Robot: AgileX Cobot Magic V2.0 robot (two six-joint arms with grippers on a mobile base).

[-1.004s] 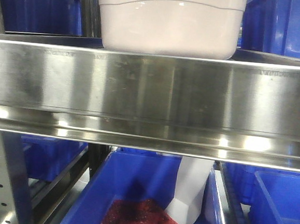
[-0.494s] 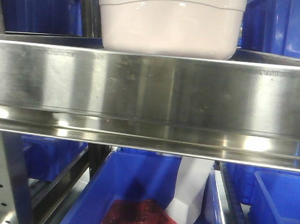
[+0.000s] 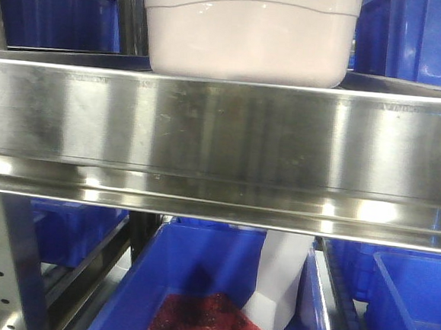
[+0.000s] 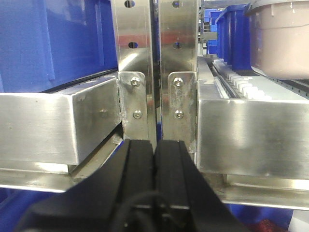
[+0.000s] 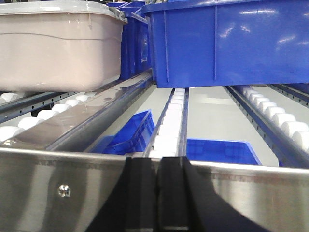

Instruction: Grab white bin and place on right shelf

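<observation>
The white bin (image 3: 249, 37), a translucent pinkish-white tub, stands on the stainless steel right shelf (image 3: 223, 131), just behind its wide front rail. The bin (image 4: 285, 41) shows at the upper right of the left wrist view and the bin (image 5: 58, 48) at the upper left of the right wrist view, lid on. My left gripper (image 4: 154, 147) is shut and empty, in front of the rack uprights, left of the bin. My right gripper (image 5: 158, 166) is shut and empty at the front rail (image 5: 63, 188), right of the bin. Neither touches the bin.
Blue bins (image 5: 227, 43) stand on the roller lanes beside the white bin, another blue bin (image 4: 53, 43) on the neighbouring rack at left. Below the shelf a blue bin (image 3: 196, 285) holds red mesh and a white piece. Perforated uprights (image 4: 154, 63) stand between the racks.
</observation>
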